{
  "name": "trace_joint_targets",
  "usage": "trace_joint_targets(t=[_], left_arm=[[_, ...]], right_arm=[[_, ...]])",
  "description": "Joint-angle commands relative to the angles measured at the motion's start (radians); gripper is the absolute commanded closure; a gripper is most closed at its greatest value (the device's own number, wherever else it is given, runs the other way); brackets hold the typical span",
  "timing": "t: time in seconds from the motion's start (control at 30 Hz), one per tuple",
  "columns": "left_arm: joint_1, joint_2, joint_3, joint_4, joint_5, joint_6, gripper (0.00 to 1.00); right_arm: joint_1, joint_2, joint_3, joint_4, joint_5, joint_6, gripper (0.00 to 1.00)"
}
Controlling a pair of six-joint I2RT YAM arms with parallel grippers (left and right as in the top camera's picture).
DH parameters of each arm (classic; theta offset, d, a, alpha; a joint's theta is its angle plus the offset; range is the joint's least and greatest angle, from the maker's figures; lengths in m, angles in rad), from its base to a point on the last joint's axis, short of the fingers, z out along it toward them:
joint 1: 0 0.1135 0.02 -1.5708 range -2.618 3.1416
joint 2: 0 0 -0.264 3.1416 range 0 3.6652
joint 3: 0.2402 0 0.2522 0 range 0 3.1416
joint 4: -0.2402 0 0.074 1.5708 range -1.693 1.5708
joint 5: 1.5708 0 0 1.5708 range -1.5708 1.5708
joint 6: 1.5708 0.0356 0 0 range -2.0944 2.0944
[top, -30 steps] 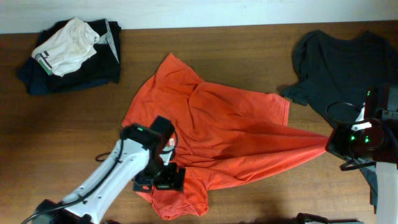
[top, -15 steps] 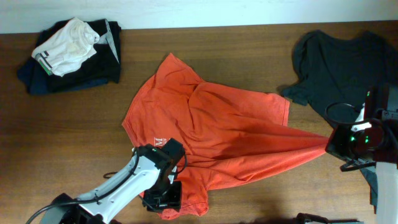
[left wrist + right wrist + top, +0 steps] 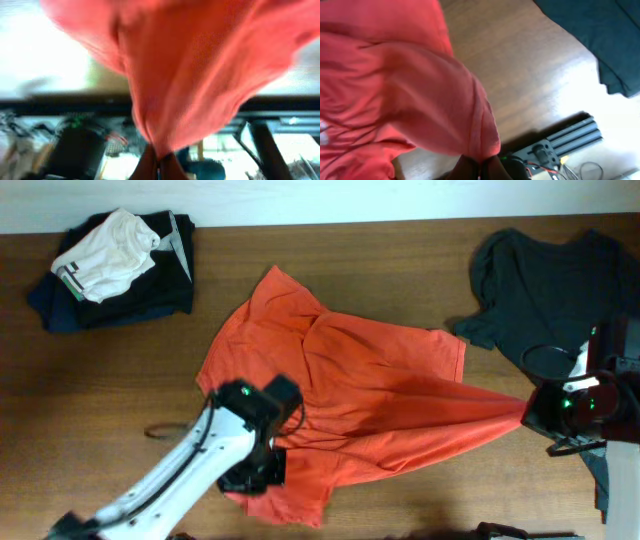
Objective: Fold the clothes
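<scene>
Brown wooden bench (image 3: 120,380) carried the orange shirt (image 3: 380,390) spread mid-bench, a grey shirt (image 3: 540,280) at its right end and a folded pile (image 3: 110,265) far left. The wrist views showed the grips: left pincer (image 3: 157,162) clamped on the orange shirt's near edge, right pincer (image 3: 480,167) on its stretched corner.

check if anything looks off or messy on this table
The red-orange T-shirt lies crooked and rumpled: one corner is pulled into a taut point by the right claw, and another part is bunched in the left claw. The dark grey T-shirt is also rumpled.
</scene>
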Motion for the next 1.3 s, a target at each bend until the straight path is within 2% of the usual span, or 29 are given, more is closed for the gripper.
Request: trace_joint_targets(t=[0.0,0.1,0.2,0.47,0.53,0.67,0.77,0.83,0.87,1.0,1.07,1.17,1.2,1.27], left_arm=[[-0.002,-0.108,0.334,-0.120,-0.233,0.001,0.99],[0.030,-0.182,0.583,-0.145,-0.364,0.002,1.00],[0.053,-0.236,0.880,-0.148,-0.563,0.002,1.00],[0.053,-0.299,1.308,-0.120,-0.898,0.003,1.00],[0.053,-0.299,1.369,-0.112,-0.919,0.029,0.99],[0.053,-0.240,1.330,-0.099,-0.893,0.041,1.00],[0.071,-0.045,1.280,-0.015,-0.889,0.126,0.99],[0.152,0.111,1.280,0.083,-0.770,0.249,0.99],[0.214,0.208,1.280,0.160,-0.642,0.326,0.99],[0.410,0.456,1.297,0.448,-0.354,0.463,0.99],[0.502,0.480,1.358,0.531,-0.349,0.509,1.00],[0.610,0.472,1.576,0.580,-0.344,0.533,1.00],[0.664,0.471,1.715,0.576,-0.308,0.533,0.99],[0.732,0.471,1.858,0.577,-0.171,0.532,0.99]], right_arm=[[-0.007,-0.007,0.077,-0.007,-0.066,-0.045,0.96],[-0.006,-0.007,0.151,-0.024,-0.131,-0.080,0.96],[-0.006,-0.007,0.273,-0.024,-0.251,-0.123,0.96],[-0.006,0.007,0.632,-0.016,-0.257,-0.110,0.96],[-0.006,0.024,0.733,-0.020,-0.257,-0.091,0.96],[-0.006,0.105,0.791,-0.002,-0.311,-0.066,0.96],[-0.003,0.284,0.791,0.058,-0.415,-0.069,0.96],[0.037,0.383,0.791,0.122,-0.417,-0.069,0.96],[0.068,0.438,0.791,0.178,-0.417,-0.068,0.96],[0.172,0.594,0.795,0.397,-0.403,-0.054,0.96],[0.141,0.600,0.831,0.453,-0.336,-0.027,0.96],[-0.010,0.599,1.049,0.506,-0.397,0.057,0.96],[-0.097,0.599,1.172,0.510,-0.456,0.064,0.96],[-0.178,0.599,1.279,0.500,-0.485,0.066,0.96]])
